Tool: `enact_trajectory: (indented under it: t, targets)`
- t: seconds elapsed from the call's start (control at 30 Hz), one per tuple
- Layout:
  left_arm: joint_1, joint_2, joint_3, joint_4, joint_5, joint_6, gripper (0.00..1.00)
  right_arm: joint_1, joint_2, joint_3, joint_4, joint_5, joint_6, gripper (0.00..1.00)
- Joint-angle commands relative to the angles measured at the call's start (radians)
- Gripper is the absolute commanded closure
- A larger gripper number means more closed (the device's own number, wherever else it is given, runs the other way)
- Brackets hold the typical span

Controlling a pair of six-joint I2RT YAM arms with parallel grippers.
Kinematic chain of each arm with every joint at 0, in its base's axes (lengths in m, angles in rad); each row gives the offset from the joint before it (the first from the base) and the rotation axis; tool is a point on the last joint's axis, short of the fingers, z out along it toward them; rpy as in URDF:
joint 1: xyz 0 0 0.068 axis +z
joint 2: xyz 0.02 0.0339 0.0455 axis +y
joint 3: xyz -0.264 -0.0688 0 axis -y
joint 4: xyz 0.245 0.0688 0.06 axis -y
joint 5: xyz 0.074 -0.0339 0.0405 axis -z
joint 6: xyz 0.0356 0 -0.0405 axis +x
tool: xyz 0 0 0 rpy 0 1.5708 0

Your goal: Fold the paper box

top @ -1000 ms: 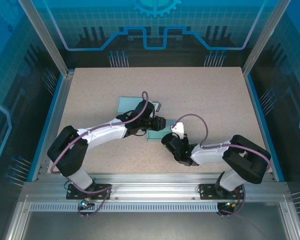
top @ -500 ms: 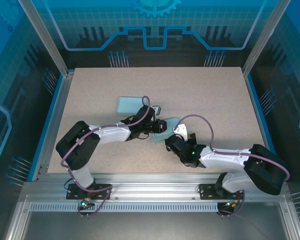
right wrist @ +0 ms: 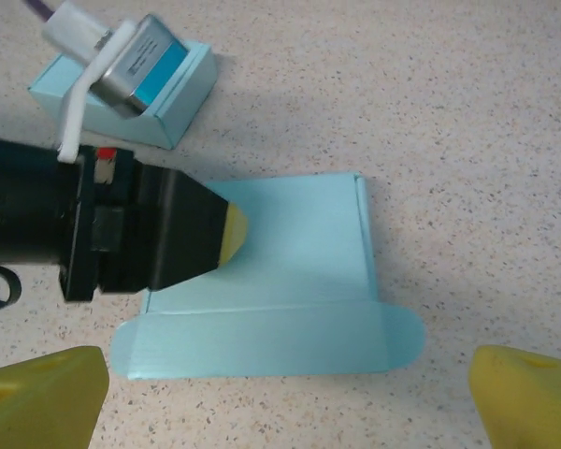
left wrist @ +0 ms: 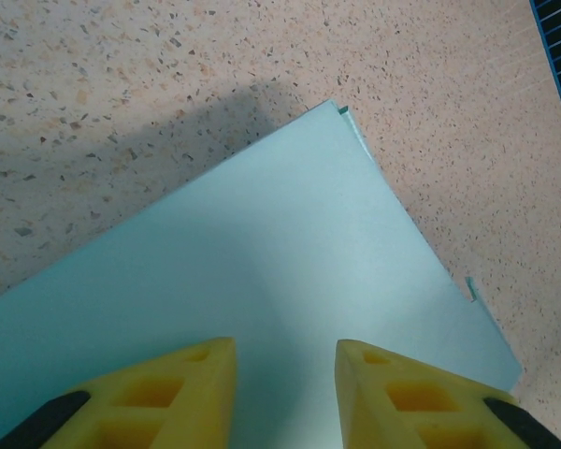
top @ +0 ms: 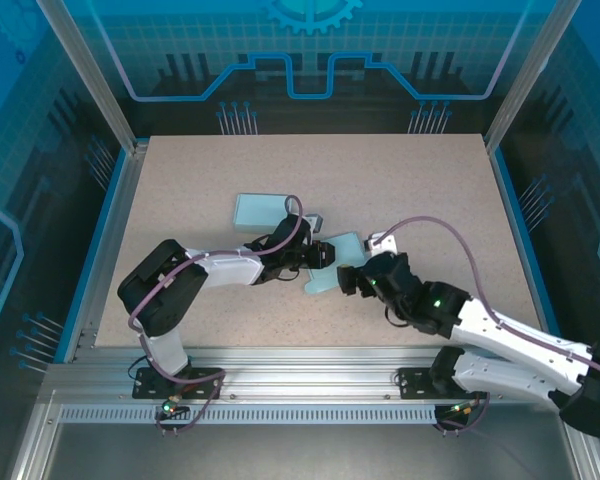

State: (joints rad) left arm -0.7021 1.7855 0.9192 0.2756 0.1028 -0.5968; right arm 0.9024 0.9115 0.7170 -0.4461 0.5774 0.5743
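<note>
Paper box [right wrist: 299, 281] lies beneath left pincer [left wrist: 285, 374]; right pincer [right wrist: 290, 383] gapes wide.

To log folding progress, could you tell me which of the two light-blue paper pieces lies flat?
The sheet with the rounded flap, at the tip of the left gripper; the other piece, behind it, has raised walls.
</note>
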Motion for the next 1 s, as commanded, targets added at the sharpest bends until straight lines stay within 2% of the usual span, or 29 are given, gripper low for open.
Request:
enact_trajectory:
  t: [0.0,0.07,0.2,0.3,0.43,0.53,0.63,0.7,0.73,0.97]
  targets:
    - [0.005,0.02,-0.037,-0.055,-0.015,0.008,0.64,-0.15,0.07,0.075,-0.114,-0.215,-0.032,0.0]
    - [0.005,0.018,-0.035,-0.061,-0.016,0.011,0.63,-0.266,0.162,0.11,-0.109,-0.325,-0.047,0.0]
    - [0.006,0.002,-0.023,-0.076,-0.016,0.018,0.61,-0.363,0.29,0.145,-0.042,-0.379,-0.102,0.0]
    - [0.006,-0.024,-0.009,-0.091,-0.017,0.026,0.57,-0.428,0.38,0.156,0.019,-0.499,-0.125,0.02]
    - [0.005,-0.073,0.008,-0.103,-0.024,0.032,0.51,-0.469,0.509,0.223,0.023,-0.581,-0.15,0.16]
    - [0.005,-0.102,0.022,-0.111,-0.044,0.039,0.49,-0.471,0.588,0.225,0.038,-0.591,-0.157,0.21]
    - [0.005,-0.123,0.043,-0.139,-0.065,0.057,0.46,-0.471,0.659,0.232,0.044,-0.608,-0.16,0.36]
    - [0.004,-0.141,0.053,-0.17,-0.095,0.077,0.44,-0.472,0.68,0.219,0.059,-0.609,-0.152,0.48]
    - [0.006,-0.153,0.056,-0.19,-0.119,0.091,0.44,-0.471,0.687,0.208,0.074,-0.613,-0.15,0.5]
    - [0.005,-0.184,0.077,-0.426,-0.422,0.2,0.37,-0.473,0.755,0.172,0.109,-0.629,-0.143,0.5]
